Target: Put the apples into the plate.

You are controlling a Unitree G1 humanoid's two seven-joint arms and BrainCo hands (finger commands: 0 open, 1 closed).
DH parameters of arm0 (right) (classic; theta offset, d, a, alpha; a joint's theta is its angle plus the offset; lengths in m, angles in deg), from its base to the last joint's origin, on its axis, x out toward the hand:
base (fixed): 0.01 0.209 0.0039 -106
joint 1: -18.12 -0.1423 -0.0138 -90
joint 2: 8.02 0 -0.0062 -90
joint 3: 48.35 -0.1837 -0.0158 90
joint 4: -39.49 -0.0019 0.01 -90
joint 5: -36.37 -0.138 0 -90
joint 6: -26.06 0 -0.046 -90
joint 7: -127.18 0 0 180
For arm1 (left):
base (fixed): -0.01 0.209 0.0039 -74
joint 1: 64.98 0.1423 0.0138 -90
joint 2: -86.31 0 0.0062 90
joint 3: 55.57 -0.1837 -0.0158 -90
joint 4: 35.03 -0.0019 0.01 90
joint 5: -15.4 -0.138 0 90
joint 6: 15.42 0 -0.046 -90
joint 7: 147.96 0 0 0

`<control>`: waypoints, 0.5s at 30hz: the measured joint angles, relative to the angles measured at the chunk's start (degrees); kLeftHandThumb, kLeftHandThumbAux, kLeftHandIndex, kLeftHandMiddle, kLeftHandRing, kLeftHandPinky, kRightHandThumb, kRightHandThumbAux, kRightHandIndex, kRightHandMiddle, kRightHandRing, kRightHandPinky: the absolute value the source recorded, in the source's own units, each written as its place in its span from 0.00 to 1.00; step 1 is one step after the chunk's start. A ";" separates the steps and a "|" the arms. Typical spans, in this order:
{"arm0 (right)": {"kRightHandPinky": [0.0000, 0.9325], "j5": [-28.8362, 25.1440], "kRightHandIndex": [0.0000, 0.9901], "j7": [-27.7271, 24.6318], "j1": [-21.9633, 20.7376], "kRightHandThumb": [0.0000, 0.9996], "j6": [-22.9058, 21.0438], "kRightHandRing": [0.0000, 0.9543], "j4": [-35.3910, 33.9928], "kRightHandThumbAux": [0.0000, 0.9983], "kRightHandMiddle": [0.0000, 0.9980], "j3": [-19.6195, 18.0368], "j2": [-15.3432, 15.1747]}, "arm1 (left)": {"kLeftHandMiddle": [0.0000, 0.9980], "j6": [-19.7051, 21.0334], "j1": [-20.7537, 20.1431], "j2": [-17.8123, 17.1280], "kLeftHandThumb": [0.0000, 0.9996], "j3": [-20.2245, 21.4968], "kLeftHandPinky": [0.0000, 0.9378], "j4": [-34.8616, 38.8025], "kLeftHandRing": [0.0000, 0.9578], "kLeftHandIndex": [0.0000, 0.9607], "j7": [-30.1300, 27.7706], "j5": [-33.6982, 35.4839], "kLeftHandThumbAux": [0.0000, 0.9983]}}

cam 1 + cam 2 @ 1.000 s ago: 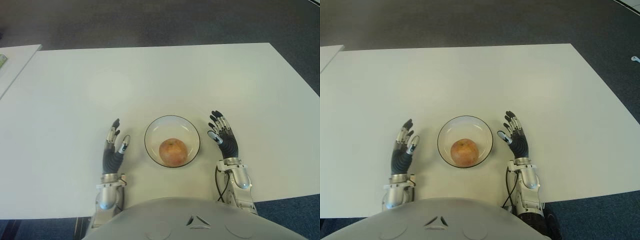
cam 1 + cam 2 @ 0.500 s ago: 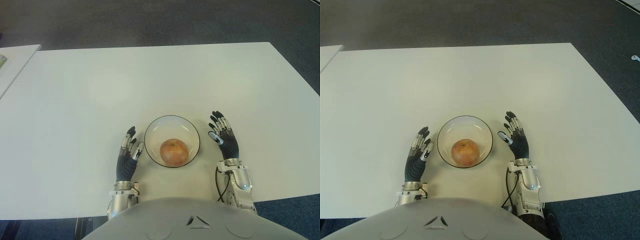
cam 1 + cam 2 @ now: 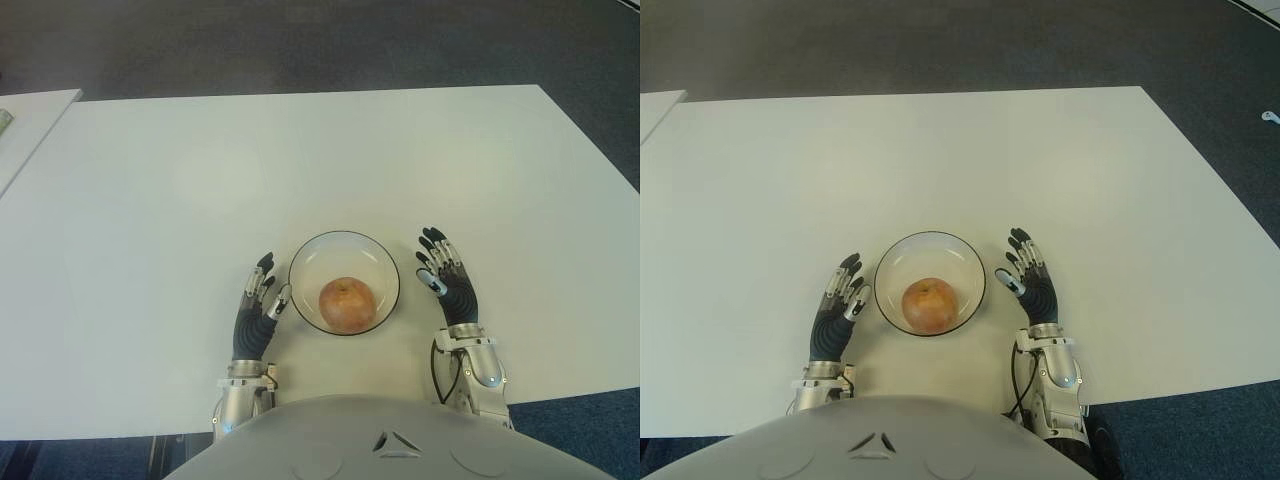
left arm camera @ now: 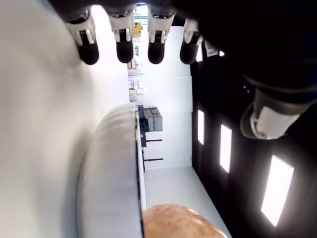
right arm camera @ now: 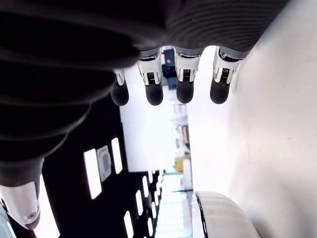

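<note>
Apple [image 3: 346,303] sits in plate [image 3: 310,255]: firm, smooth, rollable; best cupped around its middle. Left hand [image 3: 256,312] and right hand [image 3: 446,282] flank plate, fingers spread, empty.

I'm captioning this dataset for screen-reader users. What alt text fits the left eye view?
One apple sits in a white plate on a white table. The robot's open left hand and open right hand flank the plate, holding nothing.
</note>
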State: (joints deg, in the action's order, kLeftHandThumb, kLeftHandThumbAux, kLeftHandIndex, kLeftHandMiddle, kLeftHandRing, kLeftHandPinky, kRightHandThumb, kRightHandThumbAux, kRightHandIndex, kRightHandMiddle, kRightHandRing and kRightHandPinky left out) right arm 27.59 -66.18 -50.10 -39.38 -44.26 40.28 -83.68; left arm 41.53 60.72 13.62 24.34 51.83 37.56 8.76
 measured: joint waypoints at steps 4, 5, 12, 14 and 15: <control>0.00 -0.41 0.00 -0.79 1.09 0.14 -0.73 0.00 -1.08 0.57 0.01 0.27 -0.30 | 0.02 1.47 1.48 0.51 0.02 -0.15 0.00 1.28 0.00 0.03 0.02 -0.17 0.48; 0.00 -0.55 0.00 -1.04 1.45 0.14 -1.23 0.00 -1.52 0.57 0.00 0.35 -0.42 | 0.01 1.93 2.03 0.67 0.02 -0.27 0.00 1.93 0.00 0.02 0.07 -0.32 0.47; 0.00 -0.84 0.00 -1.71 4.97 0.14 -4.49 0.00 -5.73 0.56 0.00 1.71 -0.74 | 0.00 5.92 5.87 2.12 0.00 -0.96 0.00 6.79 0.00 0.00 0.46 -0.43 0.45; 0.00 -0.85 0.00 -1.71 5.29 0.14 -5.30 0.00 -6.41 0.55 0.00 2.04 -0.80 | 0.00 6.81 6.00 2.61 0.00 -0.96 0.00 7.21 0.00 0.00 0.49 -0.05 0.45; 0.00 -0.86 0.00 -1.71 5.38 0.14 -5.81 0.00 -6.69 0.55 0.00 2.15 -0.84 | 0.00 7.17 5.98 2.70 0.00 -0.95 0.00 7.33 0.00 0.00 0.55 0.05 0.44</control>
State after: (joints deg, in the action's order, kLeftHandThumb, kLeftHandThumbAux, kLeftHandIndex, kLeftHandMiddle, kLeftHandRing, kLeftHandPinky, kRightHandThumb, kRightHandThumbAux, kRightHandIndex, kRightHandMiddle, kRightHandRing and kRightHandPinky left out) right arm 26.73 -67.89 -44.72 -45.19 -50.95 42.43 -84.52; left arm 48.70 66.70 16.32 23.39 59.16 38.11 8.81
